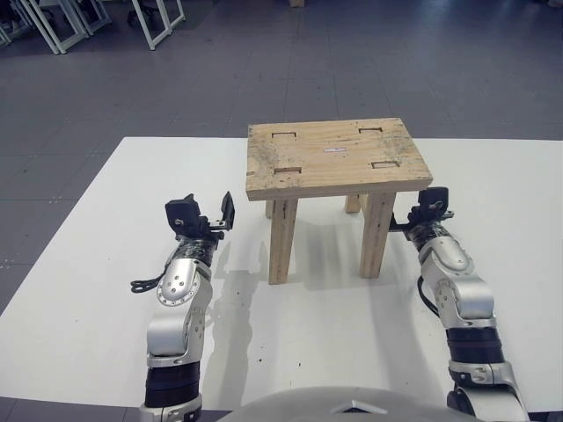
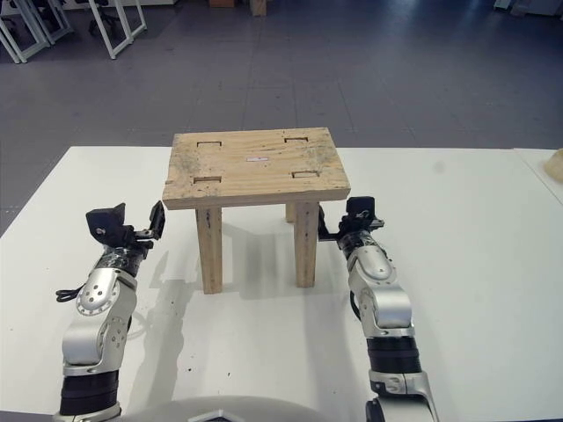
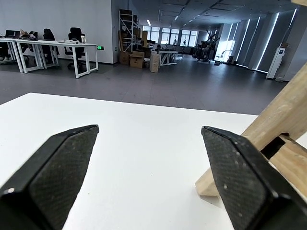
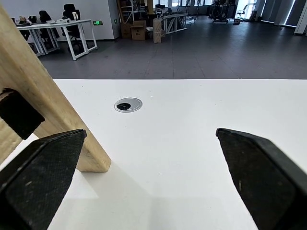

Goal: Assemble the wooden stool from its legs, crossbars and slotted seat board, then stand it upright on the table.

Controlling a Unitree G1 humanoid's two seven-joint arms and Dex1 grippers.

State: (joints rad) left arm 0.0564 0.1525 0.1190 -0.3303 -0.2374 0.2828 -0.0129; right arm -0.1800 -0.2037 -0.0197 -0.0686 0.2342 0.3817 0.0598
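Nearest the robot, the left gripper [image 1: 204, 215] sits low over the white table [image 1: 97, 290] near the stool's left side, with its fingers spread wide and holding nothing. The right gripper [image 1: 423, 211], likewise spread and empty, is just beside the front right leg [image 1: 376, 236]. Between them the wooden stool [image 1: 339, 158] stands upright on the table, fully assembled (four slots show in the seat board [image 1: 308, 180]), with grey floor [image 1: 396, 61] and white desks [image 3: 57, 45] beyond.

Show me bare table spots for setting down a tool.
Bare table lies left of the left pincer, right of the right pincer, and on the near side of the stool between them. Tight only in the gaps between each pincer and the stool.
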